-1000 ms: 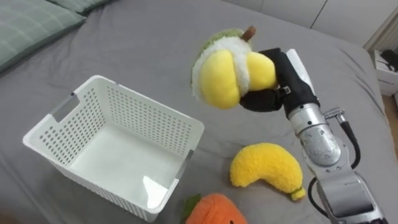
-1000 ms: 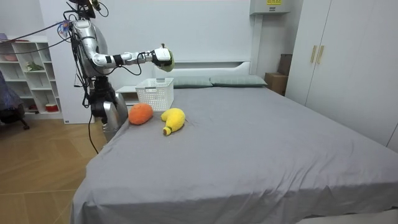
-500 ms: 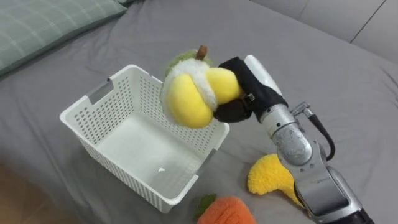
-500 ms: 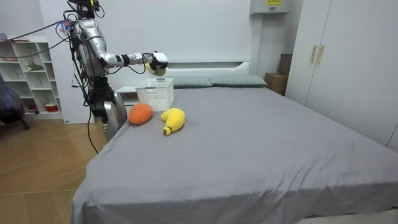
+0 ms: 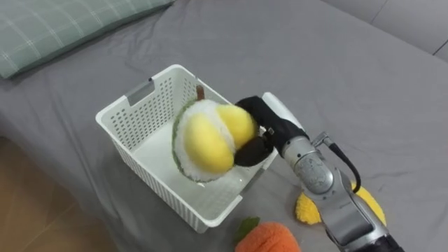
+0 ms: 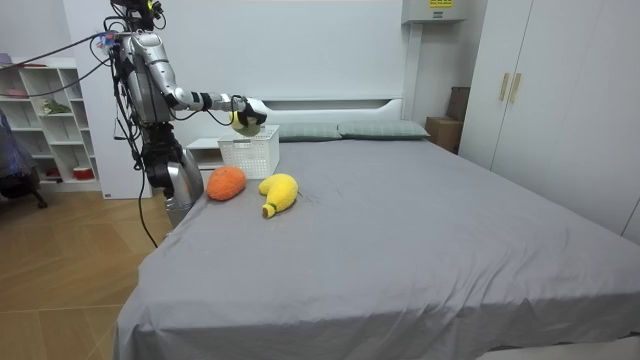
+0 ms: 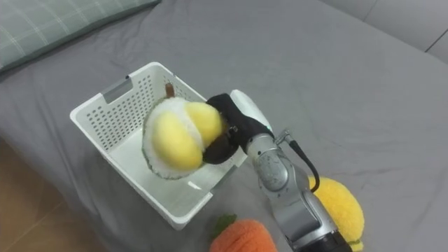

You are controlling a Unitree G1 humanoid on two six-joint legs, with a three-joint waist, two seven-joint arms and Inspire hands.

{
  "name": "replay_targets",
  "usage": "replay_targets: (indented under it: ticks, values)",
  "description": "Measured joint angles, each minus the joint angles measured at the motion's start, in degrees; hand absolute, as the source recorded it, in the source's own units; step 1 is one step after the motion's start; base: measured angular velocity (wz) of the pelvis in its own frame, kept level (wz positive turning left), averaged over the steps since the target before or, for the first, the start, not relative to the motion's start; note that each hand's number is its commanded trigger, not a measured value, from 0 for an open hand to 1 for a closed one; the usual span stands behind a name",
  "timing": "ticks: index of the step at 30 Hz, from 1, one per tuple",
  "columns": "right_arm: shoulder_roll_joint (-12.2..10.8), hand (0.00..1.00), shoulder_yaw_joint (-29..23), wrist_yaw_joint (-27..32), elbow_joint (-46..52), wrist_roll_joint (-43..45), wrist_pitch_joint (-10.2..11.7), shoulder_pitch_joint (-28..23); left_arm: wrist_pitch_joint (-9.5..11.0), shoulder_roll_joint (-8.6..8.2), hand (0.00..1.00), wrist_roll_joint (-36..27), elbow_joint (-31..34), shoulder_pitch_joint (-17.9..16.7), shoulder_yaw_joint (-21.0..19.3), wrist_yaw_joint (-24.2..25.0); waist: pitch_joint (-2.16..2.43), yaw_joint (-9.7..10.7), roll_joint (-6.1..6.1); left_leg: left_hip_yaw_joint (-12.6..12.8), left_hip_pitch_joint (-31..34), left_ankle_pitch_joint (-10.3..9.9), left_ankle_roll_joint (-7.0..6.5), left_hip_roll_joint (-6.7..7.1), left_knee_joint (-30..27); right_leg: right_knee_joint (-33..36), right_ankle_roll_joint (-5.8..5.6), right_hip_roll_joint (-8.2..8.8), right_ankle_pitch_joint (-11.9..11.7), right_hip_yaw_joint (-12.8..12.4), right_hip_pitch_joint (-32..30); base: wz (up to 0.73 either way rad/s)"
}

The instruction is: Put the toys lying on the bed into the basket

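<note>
Entry: drop-off step, toy over basket.

Far left, a checked pillow [image 5: 63, 28] lay on the grey bed [image 5: 336, 63], clear of the work. Beside it sat the white basket [image 5: 136, 119], upright, and what we could see of its floor held no toys.

The durian [image 5: 206, 140], a plush with yellow lobes in a green shell, hung over the basket's right half and hid part of that wall. In the room view it sat just above the rim. We could not tell from the eye views whether its underside had passed below the rim.

The right hand [image 5: 260, 133] reached in from the right, fingers curled round the back of the durian and clamped on it.

To the lower right, the orange [image 5: 269, 239] and the banana [image 5: 369, 203] lay on the bed, well outside the basket and partly behind the forearm.

Our judgement of the step: release into the basket.
- Carry the toy a little further left, toward the basket's middle, since it overhung the right wall.
- Lower it before opening, because the plush looked wide for the opening and could bounce off the rim.
- Keep the wrist off the rim. The basket looked light and would likely slide or tip on soft bedding.
- Spread the fingers fully, as pile may cling.
</note>
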State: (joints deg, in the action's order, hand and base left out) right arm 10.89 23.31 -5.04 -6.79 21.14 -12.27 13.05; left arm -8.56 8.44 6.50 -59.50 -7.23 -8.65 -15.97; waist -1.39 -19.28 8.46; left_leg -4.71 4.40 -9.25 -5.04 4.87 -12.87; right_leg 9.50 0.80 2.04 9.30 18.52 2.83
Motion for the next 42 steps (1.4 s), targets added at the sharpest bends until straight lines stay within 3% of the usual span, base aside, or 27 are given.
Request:
replay_targets:
  ticks: [10,17,26,31,35,42]
  values:
    - [0.0,0.0,0.1,-0.1,0.0,0.0,-0.4,0.0,-0.8,-0.05,0.0,0.5,0.6,1.2,0.0,0.3,0.04,0.0,-0.07,0.0,0.1,0.0,0.0,0.01,-0.2,0.1,0.0,0.01,0.0,0.0,0.0,0.0]
    - [0.0,0.0,0.1,-0.1,0.0,0.0,-0.4,0.0,-1.1,-0.09,0.0,0.6,1.1,1.2,0.0,0.4,0.55,0.0,-0.85,0.0,0.0,0.0,0.0,0.01,-0.3,0.1,0.0,0.02,0.0,0.0,0.0,0.0]
    - [0.0,0.0,0.1,-0.1,0.0,0.0,-0.3,0.0,-1.1,-0.11,0.0,0.8,1.1,1.1,-0.1,0.2,0.75,0.1,-0.75,0.0,-0.1,0.0,-0.01,0.01,-0.3,0.1,0.0,0.01,0.0,-0.2,0.1,0.0]
    - [0.0,0.0,-0.4,-0.1,0.0,-0.4,-0.3,0.0,-1.1,-0.16,0.0,0.5,0.9,0.9,-0.1,-0.8,0.63,0.4,-0.91,0.0,-0.1,0.0,-0.02,0.01,-0.3,0.1,0.0,0.02,0.0,-0.3,0.2,0.0]
    - [0.1,0.0,-2.7,1.9,0.0,-4.8,-0.2,0.0,-0.9,-0.19,0.0,-1.1,0.8,0.6,-0.1,-1.5,0.5,0.9,-1.09,0.2,-0.7,0.0,-0.02,0.0,-0.3,0.1,0.0,0.04,0.0,-0.4,0.5,0.0]
    - [0.3,0.0,-9.2,8.3,0.9,-9.8,1.2,0.0,-0.1,-0.32,0.0,-1.4,0.9,-1.1,-1.4,-2.1,0.5,3.4,-1.13,0.5,-1.1,0.0,-0.07,-0.07,-0.2,0.2,-0.01,0.04,0.0,-0.9,0.9,-0.02]
